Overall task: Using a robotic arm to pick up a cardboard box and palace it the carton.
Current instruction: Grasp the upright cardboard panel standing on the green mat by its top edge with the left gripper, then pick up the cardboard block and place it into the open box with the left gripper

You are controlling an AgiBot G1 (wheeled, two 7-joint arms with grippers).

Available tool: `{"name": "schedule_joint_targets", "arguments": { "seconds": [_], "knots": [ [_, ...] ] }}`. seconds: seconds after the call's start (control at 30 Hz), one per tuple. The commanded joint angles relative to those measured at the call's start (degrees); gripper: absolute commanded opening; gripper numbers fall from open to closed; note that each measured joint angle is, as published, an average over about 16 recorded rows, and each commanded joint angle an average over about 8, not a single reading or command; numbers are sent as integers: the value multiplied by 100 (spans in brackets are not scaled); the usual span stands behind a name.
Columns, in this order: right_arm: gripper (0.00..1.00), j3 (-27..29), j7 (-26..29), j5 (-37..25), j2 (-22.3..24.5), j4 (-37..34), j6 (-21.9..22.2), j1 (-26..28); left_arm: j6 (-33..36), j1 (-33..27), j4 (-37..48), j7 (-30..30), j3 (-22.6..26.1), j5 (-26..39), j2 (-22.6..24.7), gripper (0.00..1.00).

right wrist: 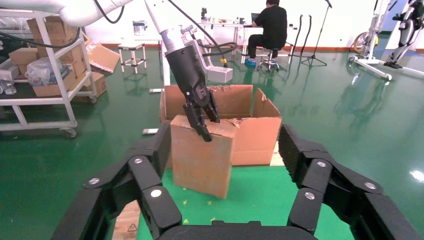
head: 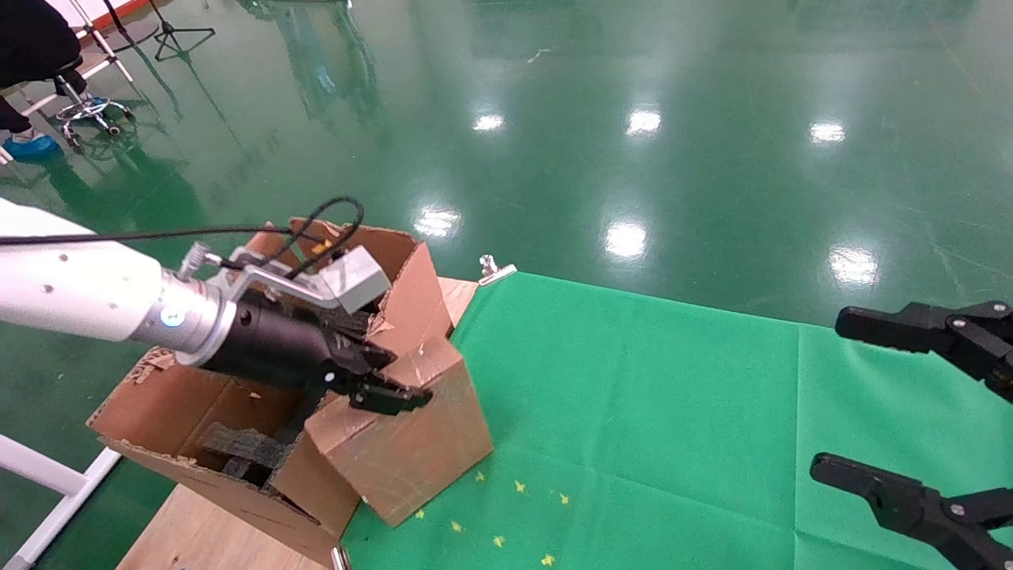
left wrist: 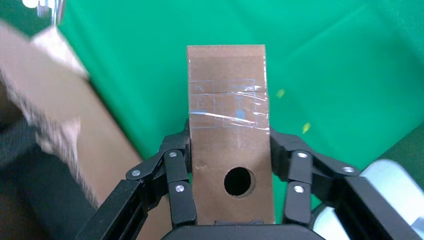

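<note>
At the far left of the head view, the white robotic arm (head: 79,297) reached in over the carton (head: 158,396), a large brown box with torn flaps that sat at the left end of the table (head: 229,530). Dark foam pieces (head: 241,447) lay inside it. A black cable (head: 316,218) looped above the arm's silver bracket (head: 332,281).

The left gripper (head: 388,392) was clamped on the cardboard box (head: 404,443), its fingers (left wrist: 175,175) pressing both sides of the box's upper end. In the left wrist view the box (left wrist: 230,130) stood between the two fingers, showing a round hole (left wrist: 238,181) near the gripper and a strip of clear tape (left wrist: 230,107) farther along. Seen from the right wrist camera, the box (right wrist: 200,155) was tilted, its lower corner at or just above the green cloth (right wrist: 255,195), and it stood directly in front of the carton (right wrist: 240,120); whether it touched the cloth I could not tell.

The green cloth (head: 673,412) covered the table to the right of the carton, with small yellow scraps (head: 506,514) scattered near the box. A metal clip (head: 495,269) held the cloth's far edge.

At the far right, the right gripper (head: 902,412) hung over the cloth well apart from the box, its fingers spread wide with nothing between them.
</note>
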Motion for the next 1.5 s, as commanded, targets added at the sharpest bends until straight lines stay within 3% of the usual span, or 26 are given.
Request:
{"name": "schedule_joint_targets", "arguments": {
  "seconds": [0.03, 0.43, 0.67, 0.8, 1.03, 1.5],
  "knots": [
    [100, 0, 0, 0, 0, 0, 0, 0, -19, -19, 24, 91, -30, -83, 7, 0],
    [100, 0, 0, 0, 0, 0, 0, 0, -87, -1048, 406, 733, -659, -484, -290, 0],
    [100, -1, 0, 0, 0, 0, 0, 0, 72, -1983, 858, 1191, -774, 79, -533, 0],
    [100, -1, 0, 0, 0, 0, 0, 0, 180, -2214, 1183, 1502, -651, 550, -687, 0],
    [100, -1, 0, 1, 0, 0, 0, 0, 15, -1828, 1985, 1904, -434, 889, -930, 0],
    [100, -1, -1, 1, 0, 0, 0, 0, -1370, -701, 3141, 2297, -325, 1032, -1034, 0]
  ]
}}
